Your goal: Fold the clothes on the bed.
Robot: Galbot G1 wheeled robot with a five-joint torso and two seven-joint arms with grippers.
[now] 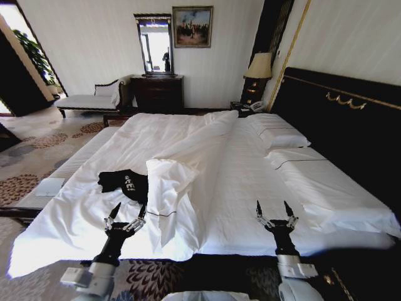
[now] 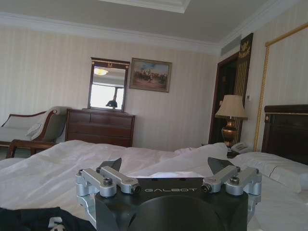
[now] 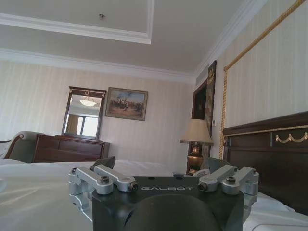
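Just ahead of the left gripper (image 1: 126,213) lay the black T-shirt (image 1: 123,183), crumpled on the white sheet of the bed (image 1: 250,169), with a few white letters of its print showing. That gripper hovered over the near edge of the mattress with its fingers spread and nothing between them, close to the shirt but not touching it. From the left wrist camera the left gripper (image 2: 166,166) again showed its fingers parted, and a dark corner of the T-shirt (image 2: 33,219) sat low beside it. To the right of the shirt and this gripper rose a bunched fold of the white duvet (image 1: 182,175), running up the bed toward the pillows (image 1: 279,138). Well apart, nearer the dark headboard (image 1: 351,125), the right gripper (image 1: 276,210) hung over the same near edge, likewise spread and holding nothing. Its wrist camera showed the right gripper (image 3: 161,166) above plain sheet.
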